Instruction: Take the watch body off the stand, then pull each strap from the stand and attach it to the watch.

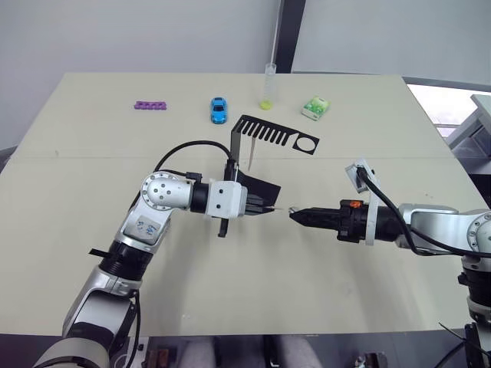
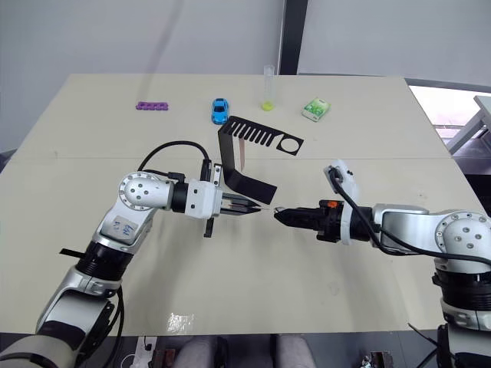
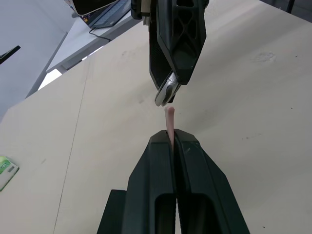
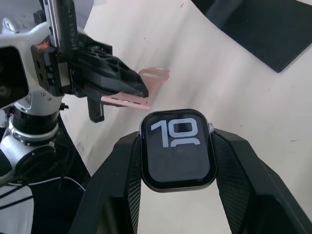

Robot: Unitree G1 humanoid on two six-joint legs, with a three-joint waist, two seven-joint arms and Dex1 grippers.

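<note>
Right wrist view shows the watch body (image 4: 178,148) clamped between the right gripper's (image 1: 294,215) two black fingers, screen facing the camera, off the stand (image 1: 261,146). Just beyond it the left gripper (image 4: 139,93) pinches one pinkish strap (image 4: 134,100), whose end points toward the edge of the case. From the head camera the two grippers meet tip to tip over the table (image 1: 92,153), in front of the stand's base. A second strap (image 1: 252,152) hangs from the stand's comb-slotted arm.

The risk I see lies in alignment: the strap end looks slightly off from the case edge, so pushing could bend the thin band or make it slide in the pinch rather than seat. Pressing hard might also twist the small case between the fingers, since they hold it only by its sides. If either slips, the part drops to the table.
</note>
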